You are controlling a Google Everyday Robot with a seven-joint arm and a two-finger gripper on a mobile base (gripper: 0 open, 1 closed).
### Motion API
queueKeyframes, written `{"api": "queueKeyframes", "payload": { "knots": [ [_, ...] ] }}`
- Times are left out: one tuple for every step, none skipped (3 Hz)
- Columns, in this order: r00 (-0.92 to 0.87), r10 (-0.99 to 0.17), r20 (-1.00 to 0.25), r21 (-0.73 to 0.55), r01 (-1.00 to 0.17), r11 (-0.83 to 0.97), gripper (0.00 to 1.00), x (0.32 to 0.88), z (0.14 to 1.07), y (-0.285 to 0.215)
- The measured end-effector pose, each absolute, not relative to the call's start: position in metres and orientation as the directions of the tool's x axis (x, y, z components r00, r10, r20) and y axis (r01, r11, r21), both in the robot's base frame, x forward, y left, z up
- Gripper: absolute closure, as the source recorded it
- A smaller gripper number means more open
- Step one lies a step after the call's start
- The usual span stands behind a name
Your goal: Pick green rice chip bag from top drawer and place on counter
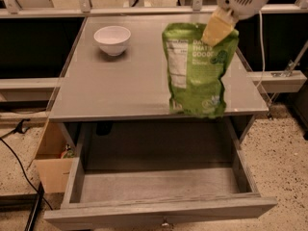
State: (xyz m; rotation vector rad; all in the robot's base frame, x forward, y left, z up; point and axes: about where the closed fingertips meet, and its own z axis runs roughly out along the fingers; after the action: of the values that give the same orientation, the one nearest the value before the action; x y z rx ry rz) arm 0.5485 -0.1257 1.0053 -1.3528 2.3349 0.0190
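Note:
My gripper (217,29) is shut on the top edge of the green rice chip bag (197,76) and holds it hanging upright in the air. The bag's white nutrition panel faces left. The bag hangs over the right front part of the grey counter (120,85), its bottom at the counter's front edge. The top drawer (159,189) stands pulled open below, and its inside shows nothing in it. The white arm reaches in from the top right.
A white bowl (112,39) stands on the counter's back left. A cardboard box (50,162) sits on the floor left of the drawer. A black cable (19,165) runs across the speckled floor at the left. A rail runs behind the counter.

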Motion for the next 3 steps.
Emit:
{"api": "queueKeyframes", "payload": {
  "knots": [
    [-0.438,-0.807,-0.395,-0.228,-0.805,0.548,1.0,0.583,1.034,-0.13],
    [-0.424,-0.786,-0.45,-0.253,-0.784,0.567,1.0,0.608,1.062,-0.129],
    [-0.413,-0.779,-0.472,-0.269,-0.774,0.573,0.82,0.611,1.073,-0.13]
  ]
}}
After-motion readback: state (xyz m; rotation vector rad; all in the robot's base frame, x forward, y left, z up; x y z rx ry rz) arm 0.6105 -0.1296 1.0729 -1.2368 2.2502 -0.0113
